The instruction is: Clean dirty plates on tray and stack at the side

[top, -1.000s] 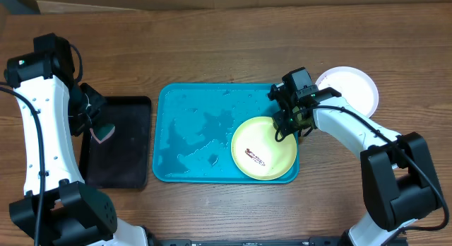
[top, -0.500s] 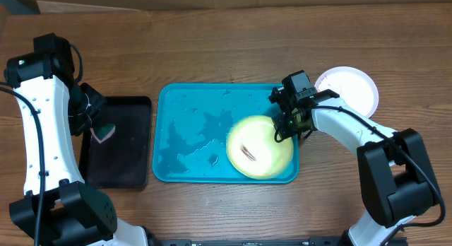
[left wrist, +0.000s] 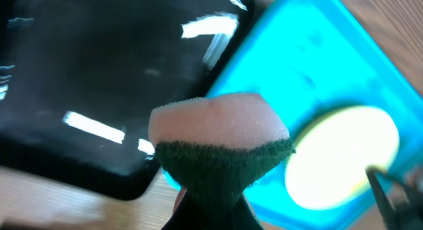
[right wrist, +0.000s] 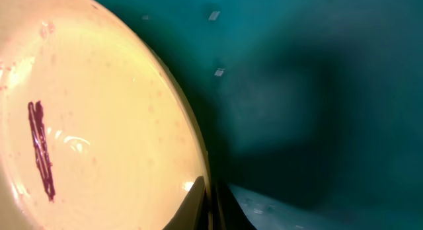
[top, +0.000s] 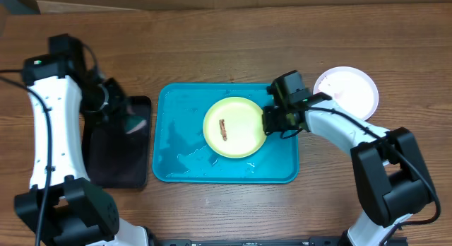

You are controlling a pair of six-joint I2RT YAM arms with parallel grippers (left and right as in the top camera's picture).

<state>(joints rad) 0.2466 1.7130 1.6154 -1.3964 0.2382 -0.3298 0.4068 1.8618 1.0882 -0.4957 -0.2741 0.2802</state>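
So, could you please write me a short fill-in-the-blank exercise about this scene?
1. The yellow-green plate on the tray is gripped by the ____ arm's fingers.
2. The left fingers hold a ____ over the black tray.
3. The plate lying outside the tray is ____.
Missing words: right; sponge; white.

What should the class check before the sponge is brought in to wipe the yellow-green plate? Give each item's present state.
1. Left gripper pinches the sponge: ok.
2. Right gripper clamps the yellow-green plate at its rim: ok.
3. Plate within the turquoise tray: ok.
4. Smear face up and uncovered: ok.
5. Sponge over the plate: not ok, it hangs at the black tray's edge.
6. White plate at the side is clean: cannot tell.
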